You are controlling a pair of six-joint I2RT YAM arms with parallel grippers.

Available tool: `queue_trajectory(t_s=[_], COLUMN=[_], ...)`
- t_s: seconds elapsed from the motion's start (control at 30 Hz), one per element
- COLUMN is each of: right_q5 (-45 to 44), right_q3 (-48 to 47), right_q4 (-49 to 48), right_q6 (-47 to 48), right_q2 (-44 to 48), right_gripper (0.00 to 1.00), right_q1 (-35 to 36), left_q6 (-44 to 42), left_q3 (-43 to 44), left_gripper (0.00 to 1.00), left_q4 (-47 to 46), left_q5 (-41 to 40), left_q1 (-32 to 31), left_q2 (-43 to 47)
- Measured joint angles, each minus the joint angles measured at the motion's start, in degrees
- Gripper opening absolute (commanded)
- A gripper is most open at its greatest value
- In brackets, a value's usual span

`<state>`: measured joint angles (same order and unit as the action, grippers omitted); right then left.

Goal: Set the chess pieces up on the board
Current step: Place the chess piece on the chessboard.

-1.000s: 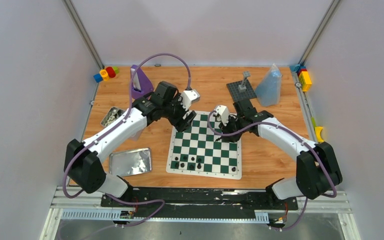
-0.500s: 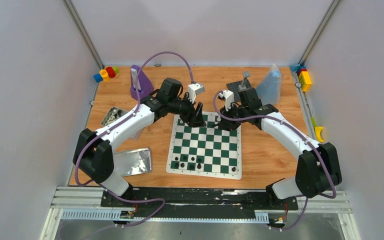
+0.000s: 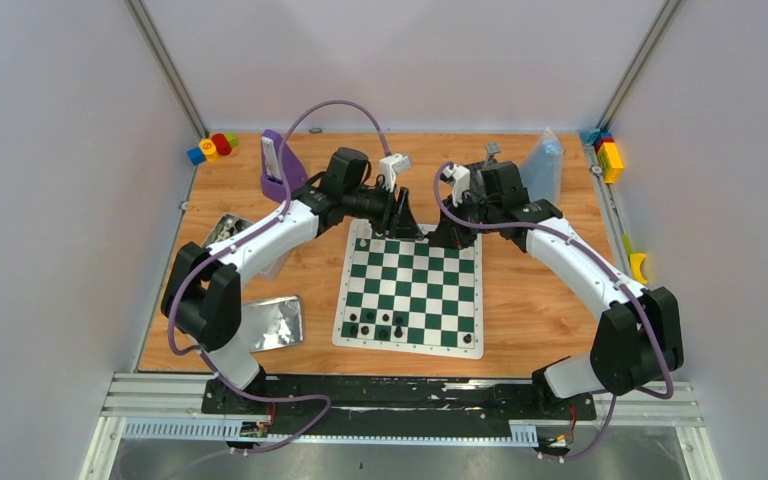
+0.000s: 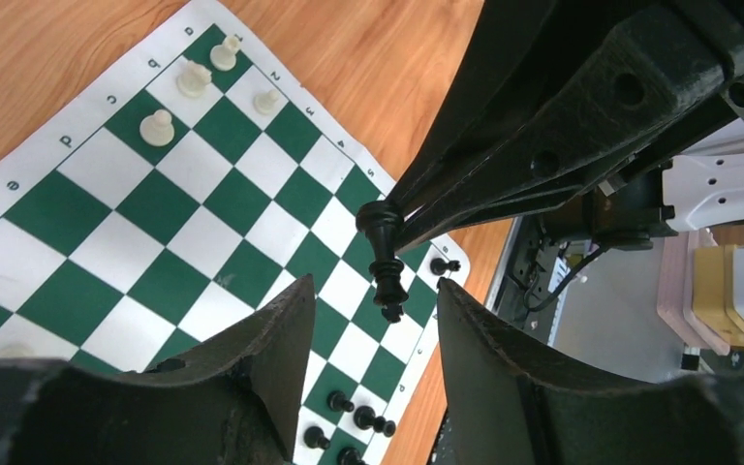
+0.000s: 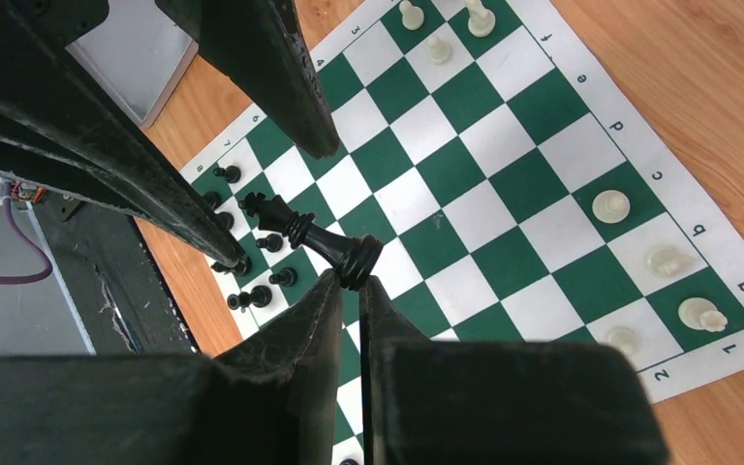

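Note:
The green and white board [image 3: 410, 290] lies mid-table. My right gripper [image 5: 349, 279] is shut on the base of a tall black chess piece [image 5: 305, 231], held tilted in the air over the board's far part. In the left wrist view that same black piece [image 4: 385, 262] hangs just ahead of my left gripper [image 4: 373, 288], whose jaws stand open on either side of its top without touching it. From above, the left gripper [image 3: 407, 222] and the right gripper [image 3: 447, 235] meet over the far edge. White pieces [image 5: 610, 205] stand on the far rows, black pieces [image 3: 380, 322] on the near rows.
A shiny tin lid [image 3: 261, 324] lies left of the board, and a small metal tin [image 3: 222, 233] sits further back left. A purple holder [image 3: 278, 165], coloured blocks [image 3: 210, 147] and a plastic bag [image 3: 542, 165] line the back. More blocks [image 3: 608, 152] sit far right.
Both arms have swung toward the board's far edge and come together. The left jaws have narrowed while nearing the black piece. The right gripper has stayed shut on it.

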<state>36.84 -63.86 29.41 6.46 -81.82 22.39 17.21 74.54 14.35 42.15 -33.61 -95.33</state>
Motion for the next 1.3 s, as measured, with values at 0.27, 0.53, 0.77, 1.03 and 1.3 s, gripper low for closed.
queue_trajectory(t_s=[0.27, 0.53, 0.77, 1.03, 1.3], right_q5=[0.8, 2.3, 3.7, 4.2, 4.3], right_q3=[-0.3, -0.7, -1.1, -1.1, -1.1], right_q4=[-0.1, -0.1, -0.2, -0.2, -0.2], right_q6=[-1.2, -2.5, -3.4, -3.6, -3.7], right_q2=[-0.3, -0.5, -0.6, -1.4, -1.7], right_gripper=[0.00, 0.00, 0.00, 0.00, 0.00], right_q1=[0.0, -0.9, -1.6, -2.0, -2.0], left_q6=[3.3, 4.8, 5.0, 5.0, 5.0], left_q3=[0.2, 0.2, 0.2, 0.2, 0.2], left_gripper=[0.47, 0.48, 0.46, 0.38, 0.34], left_q4=[-2.1, -3.2, -3.1, -3.1, -3.0], left_q5=[2.5, 3.0, 2.6, 2.3, 2.3], left_q1=[0.0, 0.0, 0.0, 0.0, 0.0], left_q2=[-0.5, -0.6, -0.6, -0.6, -0.6])
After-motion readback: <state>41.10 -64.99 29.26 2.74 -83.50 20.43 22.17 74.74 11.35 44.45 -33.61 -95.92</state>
